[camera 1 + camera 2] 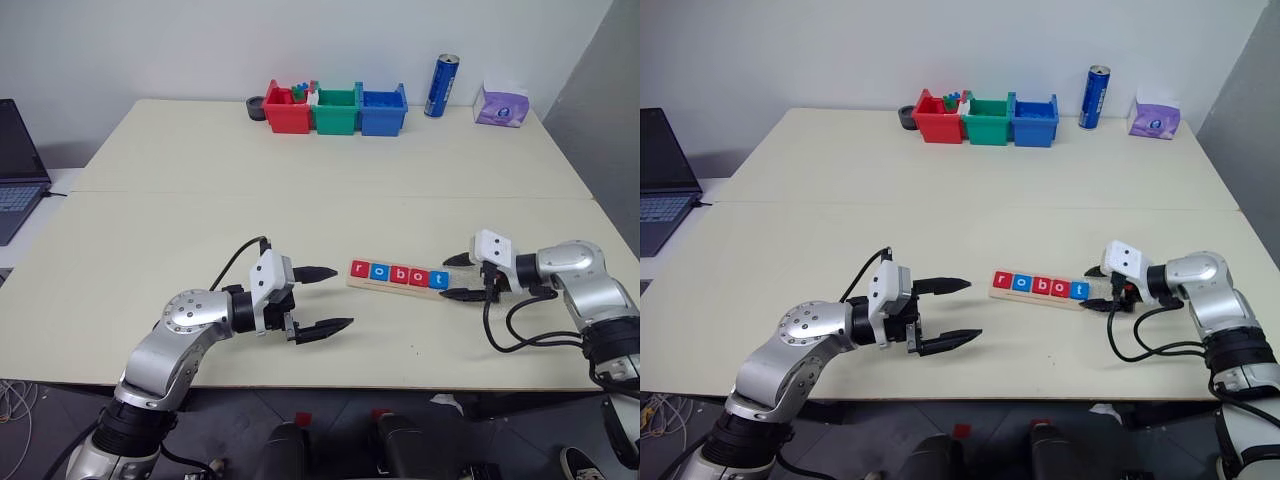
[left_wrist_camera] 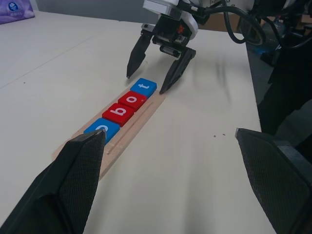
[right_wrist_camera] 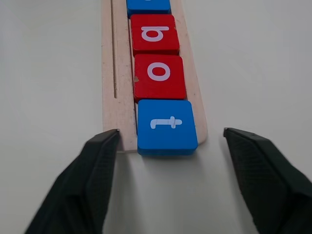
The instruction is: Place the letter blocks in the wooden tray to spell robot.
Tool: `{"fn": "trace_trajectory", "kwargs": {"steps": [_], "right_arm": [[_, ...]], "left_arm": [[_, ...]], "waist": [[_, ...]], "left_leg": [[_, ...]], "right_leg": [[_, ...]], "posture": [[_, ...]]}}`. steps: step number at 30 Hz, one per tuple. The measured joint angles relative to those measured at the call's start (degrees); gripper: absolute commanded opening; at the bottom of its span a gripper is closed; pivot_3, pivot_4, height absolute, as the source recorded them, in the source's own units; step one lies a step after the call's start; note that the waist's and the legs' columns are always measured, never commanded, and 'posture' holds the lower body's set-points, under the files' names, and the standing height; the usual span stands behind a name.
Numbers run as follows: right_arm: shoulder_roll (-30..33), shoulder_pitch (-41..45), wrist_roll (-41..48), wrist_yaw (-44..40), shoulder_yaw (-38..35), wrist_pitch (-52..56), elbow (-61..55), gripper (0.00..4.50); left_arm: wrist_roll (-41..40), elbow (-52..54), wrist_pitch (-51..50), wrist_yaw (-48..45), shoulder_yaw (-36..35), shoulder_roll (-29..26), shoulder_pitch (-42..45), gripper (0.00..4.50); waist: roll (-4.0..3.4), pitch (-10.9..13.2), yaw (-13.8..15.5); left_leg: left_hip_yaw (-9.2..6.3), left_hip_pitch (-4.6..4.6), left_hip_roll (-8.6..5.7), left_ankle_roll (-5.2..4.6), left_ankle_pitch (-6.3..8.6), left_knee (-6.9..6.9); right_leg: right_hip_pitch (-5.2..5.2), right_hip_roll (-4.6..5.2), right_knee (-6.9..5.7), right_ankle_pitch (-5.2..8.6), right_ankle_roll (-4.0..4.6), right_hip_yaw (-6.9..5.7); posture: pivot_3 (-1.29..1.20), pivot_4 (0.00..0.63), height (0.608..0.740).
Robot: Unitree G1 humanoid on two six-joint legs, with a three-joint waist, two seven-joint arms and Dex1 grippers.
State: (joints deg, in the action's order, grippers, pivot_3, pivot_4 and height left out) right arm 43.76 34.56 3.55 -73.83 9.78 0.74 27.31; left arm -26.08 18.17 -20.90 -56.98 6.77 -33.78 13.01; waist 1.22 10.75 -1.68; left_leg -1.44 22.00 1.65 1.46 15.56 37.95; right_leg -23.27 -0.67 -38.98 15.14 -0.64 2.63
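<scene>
Five letter blocks lie in a row in the wooden tray point(image 1: 393, 287), reading r, o, b, o, t: red r point(image 1: 360, 268), blue o point(image 1: 379, 271), red b point(image 1: 399, 274), red o point(image 1: 419, 277), blue t point(image 3: 166, 126). My right gripper point(image 1: 444, 279) is at the tray's right end, open, its fingers either side of the t block with a gap on both sides, as the right wrist view shows. My left gripper point(image 1: 345, 296) is open and holds nothing. It hovers just left of the tray and points along it.
Red point(image 1: 286, 108), green point(image 1: 336, 110) and blue point(image 1: 383, 109) bins stand in a row at the table's far edge. A blue can point(image 1: 441, 85) and a purple tissue pack point(image 1: 501, 104) are to their right. A laptop point(image 1: 15, 170) sits at far left.
</scene>
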Motion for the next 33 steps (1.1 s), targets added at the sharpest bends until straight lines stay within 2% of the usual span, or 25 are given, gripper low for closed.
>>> {"fn": "trace_trajectory", "kwargs": {"steps": [9, 10, 13, 16, 18, 23, 33], "right_arm": [[1.27, -0.05, 3.1, -0.34, -3.13, 6.44, -3.2, 4.48], [1.75, -0.32, 3.25, -0.31, -3.71, 6.46, -3.46, 4.31], [3.01, -2.09, 3.44, -0.02, -4.78, 6.05, -3.64, 3.6], [2.97, -4.33, 3.26, 0.72, -4.81, 4.67, -3.64, 2.56], [2.93, -4.85, 3.08, 1.37, -4.8, 3.91, -3.64, 1.7], [2.34, -4.9, 2.61, 2.81, -4.77, 2.29, -3.7, 0.05], [1.41, -4.93, 2.14, 3.92, -4.13, 1.05, -3.74, 0.05]], "left_arm": [[0.01, -0.02, 0.11, -0.21, 0.0, -0.04, -0.05, 4.5], [0.01, -0.04, 0.14, -0.34, 0.0, -0.04, -0.04, 4.5], [0.05, -0.13, 0.18, -0.79, 0.02, -0.04, 0.0, 4.5], [0.12, -0.25, 0.23, -1.12, 0.04, 0.02, 0.12, 4.5], [0.13, -0.28, 0.23, -1.17, 0.04, 0.04, 0.19, 4.5], [0.18, -0.3, 0.26, -1.18, 0.03, 0.04, 0.41, 4.5], [0.27, -0.3, 0.27, -0.97, 0.02, 0.05, 0.41, 4.5]], "waist": [[0.0, 0.0, 0.01], [0.0, 0.0, 0.01], [0.0, 0.0, 0.06], [0.0, 0.0, 0.01], [0.0, 0.0, -0.14], [0.0, 0.0, -0.21], [0.0, 0.0, -0.12]], "left_leg": [[-0.01, 0.0, 0.0, 0.0, 0.0, 0.0], [-0.01, 0.0, 0.0, 0.0, 0.0, 0.0], [-0.02, 0.01, -0.01, 0.0, 0.0, 0.0], [0.01, 0.0, -0.02, 0.0, 0.0, 0.0], [0.02, -0.02, -0.01, 0.0, 0.0, 0.0], [0.01, -0.03, 0.0, 0.0, 0.0, 0.0], [0.01, -0.03, -0.01, 0.0, 0.0, 0.0]], "right_leg": [[0.0, 0.01, 0.0, 0.0, 0.0, -0.01], [0.0, 0.01, 0.0, 0.0, 0.0, -0.01], [0.02, 0.01, 0.01, 0.0, 0.0, -0.02], [0.01, 0.01, 0.0, 0.0, -0.01, 0.0], [0.01, 0.0, -0.01, 0.0, -0.01, 0.02], [0.01, -0.04, -0.02, 0.0, -0.01, 0.0], [0.01, -0.03, -0.01, 0.0, 0.0, 0.01]], "posture": [[0.0, 0.15, 0.74], [0.0, 0.15, 0.74], [0.0, 0.15, 0.74], [0.0, 0.15, 0.74], [0.0, 0.15, 0.74], [0.0, 0.15, 0.74], [0.0, 0.15, 0.74]]}}
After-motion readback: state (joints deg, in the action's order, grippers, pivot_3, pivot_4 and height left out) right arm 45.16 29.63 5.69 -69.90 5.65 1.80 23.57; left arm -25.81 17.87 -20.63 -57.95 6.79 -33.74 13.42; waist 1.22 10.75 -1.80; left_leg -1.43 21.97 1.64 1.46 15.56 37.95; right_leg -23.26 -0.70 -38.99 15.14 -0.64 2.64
